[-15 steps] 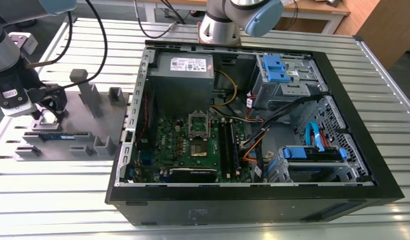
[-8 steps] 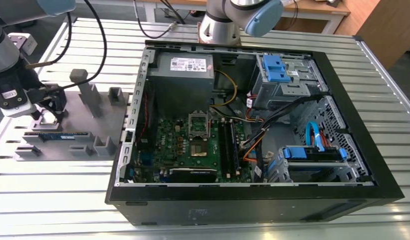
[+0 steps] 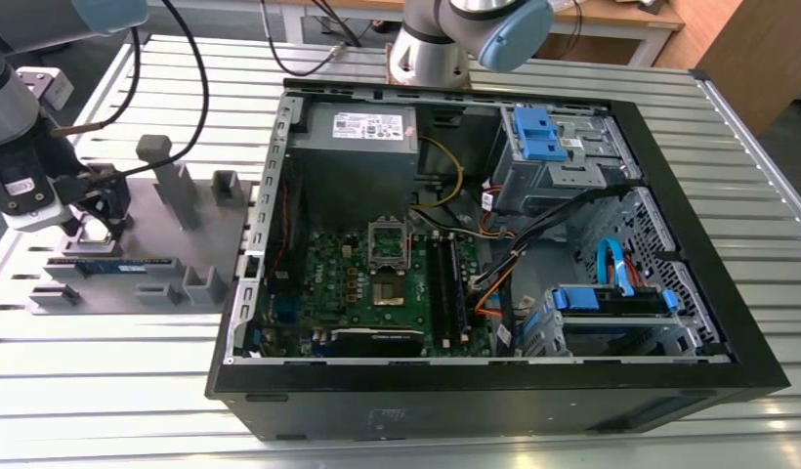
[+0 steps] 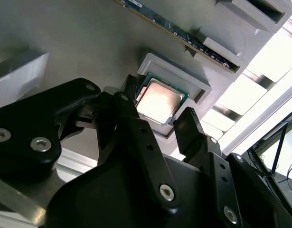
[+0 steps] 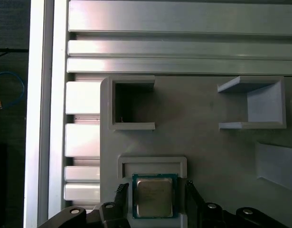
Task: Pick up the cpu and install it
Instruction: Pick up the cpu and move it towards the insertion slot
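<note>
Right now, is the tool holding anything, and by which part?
Nothing is held. In the first wrist view the tool is open, its fingers either side of the cpu, gaps showing; the cpu lies in its grey holder.

Bright even light, glare on cpu, overexposed slats, dark case interior

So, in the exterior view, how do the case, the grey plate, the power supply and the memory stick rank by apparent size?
Largest to smallest:
case
grey plate
power supply
memory stick
No two look alike in size.
</note>
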`<state>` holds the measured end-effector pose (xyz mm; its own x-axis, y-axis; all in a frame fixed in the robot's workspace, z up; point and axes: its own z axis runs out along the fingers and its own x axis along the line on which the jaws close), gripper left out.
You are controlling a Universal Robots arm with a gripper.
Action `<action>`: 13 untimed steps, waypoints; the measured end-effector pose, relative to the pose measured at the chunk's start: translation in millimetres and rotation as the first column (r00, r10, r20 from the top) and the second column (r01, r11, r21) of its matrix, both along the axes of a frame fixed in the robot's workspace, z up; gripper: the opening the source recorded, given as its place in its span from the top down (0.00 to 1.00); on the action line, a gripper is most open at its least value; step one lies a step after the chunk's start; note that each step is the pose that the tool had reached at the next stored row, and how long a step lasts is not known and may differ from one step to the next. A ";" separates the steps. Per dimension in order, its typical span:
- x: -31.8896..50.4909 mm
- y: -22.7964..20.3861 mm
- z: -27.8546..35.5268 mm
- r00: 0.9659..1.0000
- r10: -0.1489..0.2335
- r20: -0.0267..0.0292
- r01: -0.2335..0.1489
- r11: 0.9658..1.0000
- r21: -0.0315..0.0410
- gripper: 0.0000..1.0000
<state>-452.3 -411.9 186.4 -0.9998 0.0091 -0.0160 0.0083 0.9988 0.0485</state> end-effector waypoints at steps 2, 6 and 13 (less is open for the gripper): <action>0.1 0.0 -0.9 1.000 0.000 0.000 0.000 1.000 0.000 0.41; 0.0 0.0 -1.2 1.000 0.000 0.000 0.000 1.000 0.000 0.41; -0.2 -0.2 -2.9 1.000 0.000 0.000 0.000 1.000 0.000 0.41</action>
